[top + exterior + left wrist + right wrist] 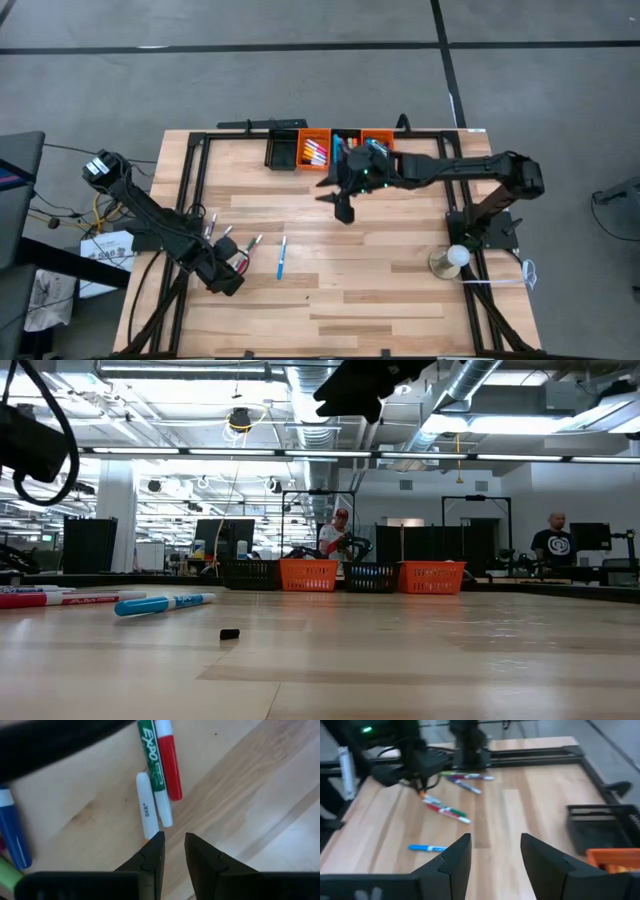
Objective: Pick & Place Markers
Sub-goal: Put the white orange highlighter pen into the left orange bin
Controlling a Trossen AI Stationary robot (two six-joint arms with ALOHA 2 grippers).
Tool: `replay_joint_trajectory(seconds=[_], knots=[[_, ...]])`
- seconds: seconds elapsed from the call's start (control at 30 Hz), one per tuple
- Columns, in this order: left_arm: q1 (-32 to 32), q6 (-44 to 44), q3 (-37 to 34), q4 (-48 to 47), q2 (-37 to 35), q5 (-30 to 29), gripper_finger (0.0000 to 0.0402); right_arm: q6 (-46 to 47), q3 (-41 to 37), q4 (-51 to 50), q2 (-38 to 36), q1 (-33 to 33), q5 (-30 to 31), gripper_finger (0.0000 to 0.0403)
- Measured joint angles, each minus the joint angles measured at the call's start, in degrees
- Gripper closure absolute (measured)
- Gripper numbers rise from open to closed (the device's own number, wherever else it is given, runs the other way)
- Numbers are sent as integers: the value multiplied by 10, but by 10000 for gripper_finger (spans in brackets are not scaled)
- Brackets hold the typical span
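Observation:
Several markers lie flat on the wood near the table's left side. In the left wrist view these are a white one (146, 806), a green one (152, 765), a red one (167, 760) and a blue one (12, 832). A light-blue marker (282, 257) lies alone toward the middle. My left gripper (174, 842) points down just beside the white marker's end, its fingertips a little apart with only wood between them. My right gripper (495, 845) hangs high over the table near the bins, partly open, holding nothing. More markers lie in an orange bin (314, 152).
A row of black and orange bins (330, 148) stands along the far edge. A small dark bit (229, 633) lies on the wood. A white rounded object on a base (452, 258) stands at the right. People stand in the room behind the table.

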Motion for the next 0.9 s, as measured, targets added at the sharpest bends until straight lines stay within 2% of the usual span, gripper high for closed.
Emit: replay_joint_trajectory(seconds=[0.3,0.57,0.9], knots=[[0,-4,0,-7,31,5,330,0,-3,22,16,42,1,241],[0,-3,1,-4,94,23,330,0,-3,21,16,53,1,243],[0,-3,2,-1,112,20,330,0,-3,21,16,57,1,244]])
